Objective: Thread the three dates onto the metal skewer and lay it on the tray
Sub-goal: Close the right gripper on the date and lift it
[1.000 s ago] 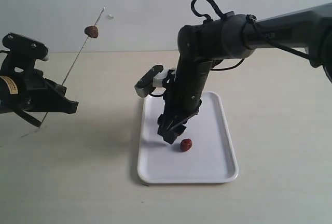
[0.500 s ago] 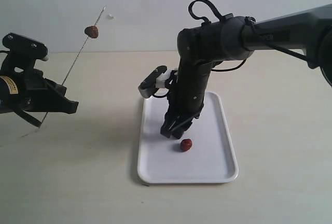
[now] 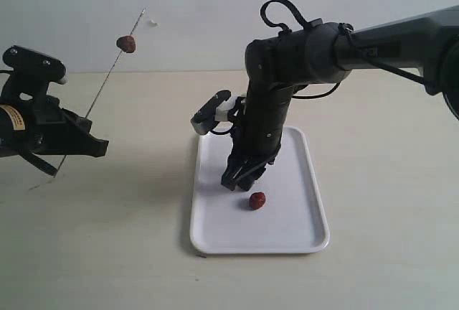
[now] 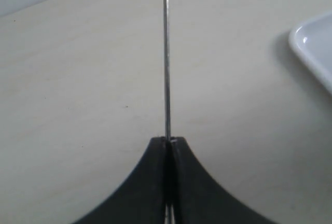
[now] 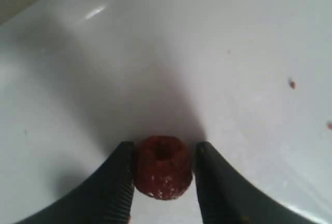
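the right tool [image 5: 164, 150] is close to one date [image 5: 164, 169] on the tray, not holding it yet; it may slip when pushed onto the metal skewer [image 4: 166, 53] clamped in the left tool [image 4: 168, 141].

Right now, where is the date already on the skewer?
In the exterior view, upper left: the date sits high on the tilted skewer, above the left pincer.

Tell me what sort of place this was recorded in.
Probably a robotics lab bench: a bare beige tabletop against a plain pale wall, with only a white tray, a metal skewer and dates set out for two robot arms.
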You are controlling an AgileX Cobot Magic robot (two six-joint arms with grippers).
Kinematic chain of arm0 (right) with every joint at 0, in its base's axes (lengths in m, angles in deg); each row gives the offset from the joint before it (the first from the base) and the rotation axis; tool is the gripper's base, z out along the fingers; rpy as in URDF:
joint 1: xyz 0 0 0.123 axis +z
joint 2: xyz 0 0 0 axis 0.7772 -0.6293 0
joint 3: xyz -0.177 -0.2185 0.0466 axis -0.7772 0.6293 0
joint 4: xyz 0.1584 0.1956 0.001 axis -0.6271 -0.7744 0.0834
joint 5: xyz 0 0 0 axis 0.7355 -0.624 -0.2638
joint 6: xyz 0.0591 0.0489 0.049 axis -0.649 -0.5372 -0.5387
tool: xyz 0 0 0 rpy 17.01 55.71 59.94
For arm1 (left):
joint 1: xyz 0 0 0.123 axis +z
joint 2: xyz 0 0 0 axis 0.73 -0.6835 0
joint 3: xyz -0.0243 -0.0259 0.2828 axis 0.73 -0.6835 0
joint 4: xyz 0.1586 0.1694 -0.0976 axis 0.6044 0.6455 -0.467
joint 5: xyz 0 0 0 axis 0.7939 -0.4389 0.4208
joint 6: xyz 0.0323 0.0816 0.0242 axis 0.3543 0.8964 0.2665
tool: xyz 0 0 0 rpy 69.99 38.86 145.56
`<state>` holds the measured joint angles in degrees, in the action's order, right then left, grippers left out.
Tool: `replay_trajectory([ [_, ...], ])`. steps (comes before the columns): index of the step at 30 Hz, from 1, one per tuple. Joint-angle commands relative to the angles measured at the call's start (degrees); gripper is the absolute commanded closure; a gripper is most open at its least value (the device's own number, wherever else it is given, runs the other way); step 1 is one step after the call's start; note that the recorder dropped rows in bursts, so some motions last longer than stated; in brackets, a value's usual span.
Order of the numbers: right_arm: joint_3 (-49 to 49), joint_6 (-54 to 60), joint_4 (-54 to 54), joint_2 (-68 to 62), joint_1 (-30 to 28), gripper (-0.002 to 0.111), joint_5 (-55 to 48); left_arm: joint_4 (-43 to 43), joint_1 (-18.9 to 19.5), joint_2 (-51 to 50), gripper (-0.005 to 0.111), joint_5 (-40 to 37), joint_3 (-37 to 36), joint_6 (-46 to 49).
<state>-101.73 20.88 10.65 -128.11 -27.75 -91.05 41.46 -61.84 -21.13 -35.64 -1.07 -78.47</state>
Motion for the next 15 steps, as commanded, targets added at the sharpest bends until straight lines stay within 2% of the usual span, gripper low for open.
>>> replay_trajectory([
  [1, 0.1, -0.1, 0.2, -0.3, -0.1, 0.073, 0.9, -0.4, 0.1, 0.5, 0.107, 0.6, 0.3, -0.4],
  [4, 0.1, -0.1, -1.2, -0.3, -0.1, 0.077, 0.9, -0.4, 0.1, 0.5, 0.107, 0.6, 0.3, -0.4],
  [15, 0.1, -3.7, -1.3, -0.3, -0.1, 0.078, 1.9, -0.3, 0.1, 0.5, 0.107, 0.1, 0.3, -0.4],
])
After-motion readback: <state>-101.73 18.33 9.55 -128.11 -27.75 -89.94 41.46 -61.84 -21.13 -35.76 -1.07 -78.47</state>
